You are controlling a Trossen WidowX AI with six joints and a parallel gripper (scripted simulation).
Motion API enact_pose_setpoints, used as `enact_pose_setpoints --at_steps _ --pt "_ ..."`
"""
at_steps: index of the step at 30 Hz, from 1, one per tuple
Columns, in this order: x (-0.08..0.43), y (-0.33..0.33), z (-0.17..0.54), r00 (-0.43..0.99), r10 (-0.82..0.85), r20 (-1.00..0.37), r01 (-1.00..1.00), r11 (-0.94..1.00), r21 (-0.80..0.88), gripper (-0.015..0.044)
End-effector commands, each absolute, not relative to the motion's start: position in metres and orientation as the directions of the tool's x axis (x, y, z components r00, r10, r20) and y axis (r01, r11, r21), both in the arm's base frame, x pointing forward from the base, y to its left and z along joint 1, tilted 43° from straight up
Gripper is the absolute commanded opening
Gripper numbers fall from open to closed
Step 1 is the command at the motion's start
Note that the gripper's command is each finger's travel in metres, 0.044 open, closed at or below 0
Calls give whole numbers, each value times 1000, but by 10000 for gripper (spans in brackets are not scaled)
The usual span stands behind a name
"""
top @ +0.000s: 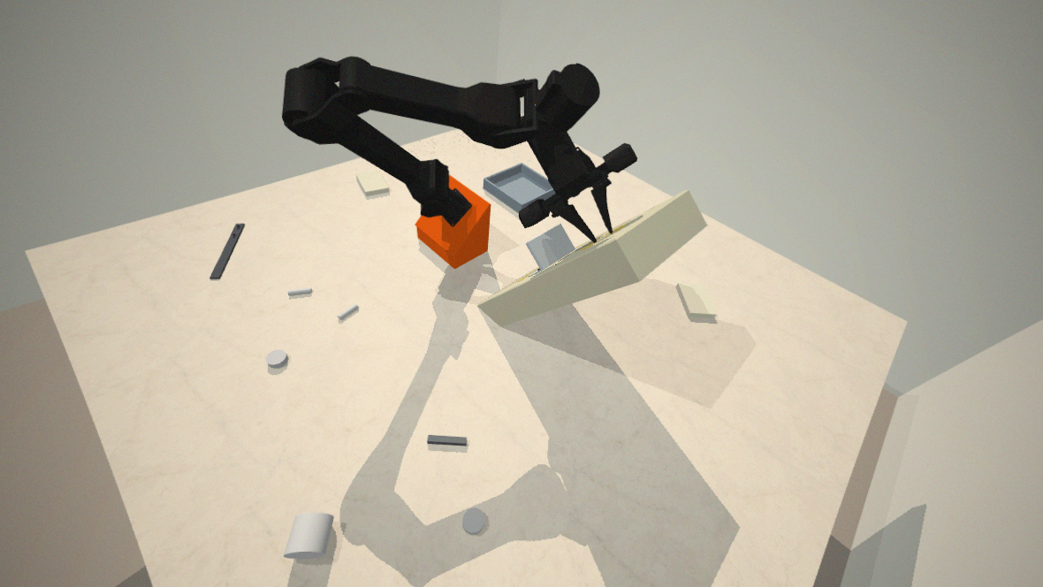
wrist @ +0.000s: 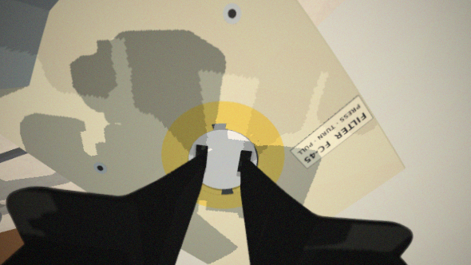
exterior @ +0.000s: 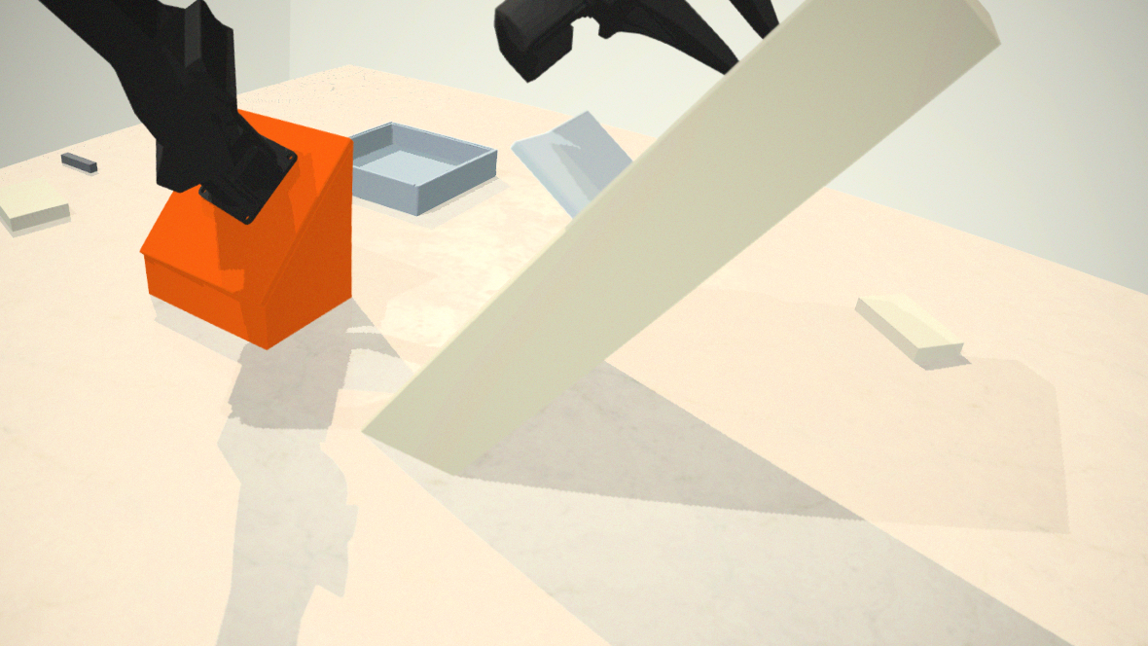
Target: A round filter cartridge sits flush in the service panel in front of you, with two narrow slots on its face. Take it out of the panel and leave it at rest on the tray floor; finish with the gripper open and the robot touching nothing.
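The round grey filter cartridge (wrist: 222, 172) sits in the tilted cream service panel (top: 561, 292) (exterior: 642, 208) (wrist: 279, 52), inside a yellow ring (wrist: 235, 113). Dark notches show at the cartridge's upper and lower edges in the wrist view. My gripper (top: 602, 237) (wrist: 223, 162) is partly open, its two fingertips at the two dark slots on the cartridge face. How deep the tips reach is hidden, and I cannot see them squeezing anything. In the exterior view the panel hides the tips. The blue-grey tray (top: 503, 197) (exterior: 457, 184) stands behind the panel; its visible floor holds nothing.
A tilted blue-grey plate (top: 551, 246) (exterior: 574, 161) stands at the panel's face side. The orange arm base (top: 472, 237) (exterior: 316, 216) is left of the panel. A cream slab (top: 696, 305) (exterior: 907, 325) lies right. A white cylinder (top: 308, 535), dark bar (top: 446, 440) and disc (top: 474, 520) lie in front.
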State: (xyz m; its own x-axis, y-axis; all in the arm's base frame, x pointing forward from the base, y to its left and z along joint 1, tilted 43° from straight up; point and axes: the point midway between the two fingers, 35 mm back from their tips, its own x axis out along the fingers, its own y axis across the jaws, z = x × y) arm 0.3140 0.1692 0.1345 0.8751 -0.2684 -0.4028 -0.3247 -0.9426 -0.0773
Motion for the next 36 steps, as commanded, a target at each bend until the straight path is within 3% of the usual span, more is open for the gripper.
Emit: enact_pose_setpoints --at_steps 1,36 --pt "314 169 133 874 -268 -406 -322 -944 -70 116" --pt "327 165 127 874 -268 -405 -322 -944 -70 116"
